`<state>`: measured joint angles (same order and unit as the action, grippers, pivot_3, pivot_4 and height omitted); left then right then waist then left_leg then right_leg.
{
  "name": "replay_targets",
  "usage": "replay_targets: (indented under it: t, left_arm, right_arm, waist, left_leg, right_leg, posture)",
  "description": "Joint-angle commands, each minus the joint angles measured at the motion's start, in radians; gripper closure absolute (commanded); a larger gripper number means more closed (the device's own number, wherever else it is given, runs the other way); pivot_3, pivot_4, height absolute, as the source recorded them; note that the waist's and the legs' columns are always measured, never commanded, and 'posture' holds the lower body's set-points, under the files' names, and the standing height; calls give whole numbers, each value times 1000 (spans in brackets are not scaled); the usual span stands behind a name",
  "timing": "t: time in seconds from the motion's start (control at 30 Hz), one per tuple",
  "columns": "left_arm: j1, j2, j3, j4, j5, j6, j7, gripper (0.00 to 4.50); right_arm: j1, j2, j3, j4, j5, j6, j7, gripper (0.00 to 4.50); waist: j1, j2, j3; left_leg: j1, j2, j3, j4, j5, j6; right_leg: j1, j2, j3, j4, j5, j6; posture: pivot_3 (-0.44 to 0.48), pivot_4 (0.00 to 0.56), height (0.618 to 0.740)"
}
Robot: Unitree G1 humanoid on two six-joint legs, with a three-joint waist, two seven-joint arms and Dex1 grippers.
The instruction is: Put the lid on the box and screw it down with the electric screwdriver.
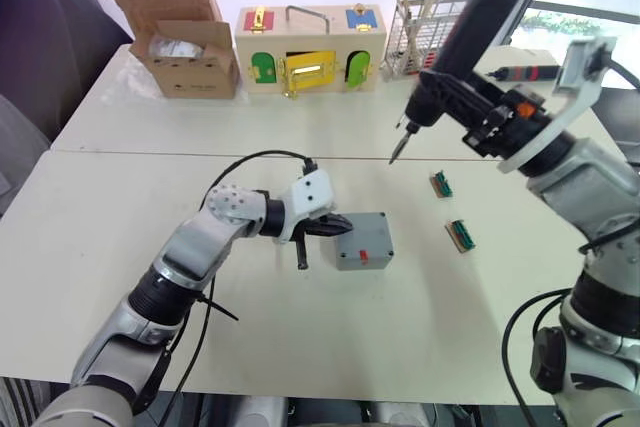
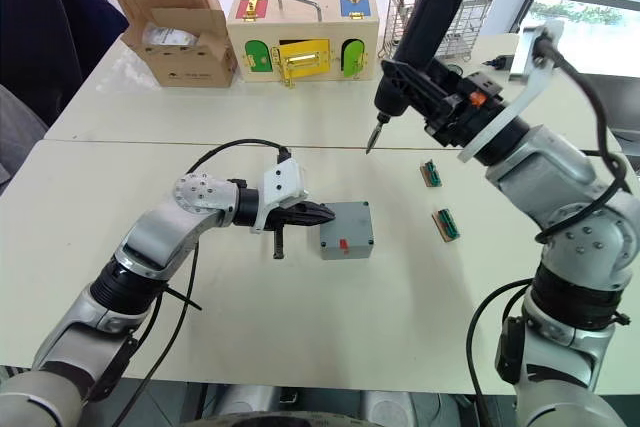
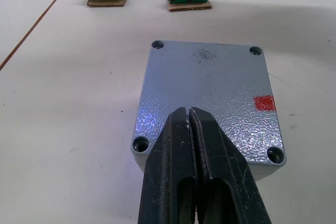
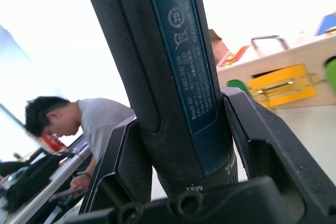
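The lid (image 3: 206, 100) already sits on the box (image 1: 363, 242), near the middle of the bench (image 1: 120, 247), with all four corner holes showing in the left wrist view. No screws are visible in those holes, so you are at the driving stage.

Your left pincer (image 1: 337, 226) is closed on nothing, its tips resting on the lid's edge at the box's 9 o'clock side. Hold it there as a steadying press, so the lid cannot twist when the bit bites.

Your right pincer (image 4: 181, 150) is clamped around the screwdriver (image 1: 470, 32), which hangs tilted above the bench at the box's 1 o'clock, bit (image 1: 399, 147) down and well apart from the lid.

Two green screw holders (image 1: 442, 183) lie at the box's 3 o'clock; the left wrist view shows screws standing in both.

- Bring the tool upright before lowering it; a slanted bit will likely skate off.
- Start at a corner away from your left fingertips.
- Seat each screw lightly, then tighten crosswise.
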<state>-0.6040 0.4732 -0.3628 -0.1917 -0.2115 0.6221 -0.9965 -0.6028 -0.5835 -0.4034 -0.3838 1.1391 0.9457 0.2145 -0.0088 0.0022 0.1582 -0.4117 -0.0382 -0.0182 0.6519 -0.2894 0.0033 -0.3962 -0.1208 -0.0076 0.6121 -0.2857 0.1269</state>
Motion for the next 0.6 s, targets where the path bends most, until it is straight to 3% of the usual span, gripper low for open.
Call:
replay_targets:
  t: [0.03,0.2,0.33,0.4,0.6]
  left_arm:
    - [-20,-18,50,-21,-49,49,19,4500]
    - [-50,-37,79,-87,-131,138,20,4500]
    - [-51,7,66,-239,-197,182,-24,4500]
    - [-52,20,58,-269,-208,188,-22,4500]
    - [-27,53,37,-353,-247,188,-28,4500]
  right_arm:
    - [-89,-51,-37,44,2,18,-111,2591]
    - [-177,-173,-72,195,3,59,-71,2591]
    - [-170,-563,72,399,-128,274,139,2591]
    - [-131,-689,159,436,-166,312,272,2591]
    - [3,-818,296,535,-232,466,473,2591]
  waist:
    - [-1,1,11]
    - [2,2,24]
    - [14,3,25]
    - [23,3,25]
    - [15,3,25]
  left_leg:
    - [0,0,0,1,0,3]
    - [-3,-2,0,1,5,7]
    - [-10,-2,0,2,9,1]
    - [-15,-2,0,3,8,2]
    - [-15,-2,3,6,7,4]
  right_leg:
    - [0,0,0,1,0,0]
    - [-4,1,0,6,4,4]
    - [-9,1,-1,5,4,4]
    - [-12,2,-1,4,4,4]
    - [-12,1,-1,3,4,5]
  posture:
    - [0,150,735]
    - [0,150,735]
    - [0,150,735]
    - [0,150,735]
    - [0,150,735]
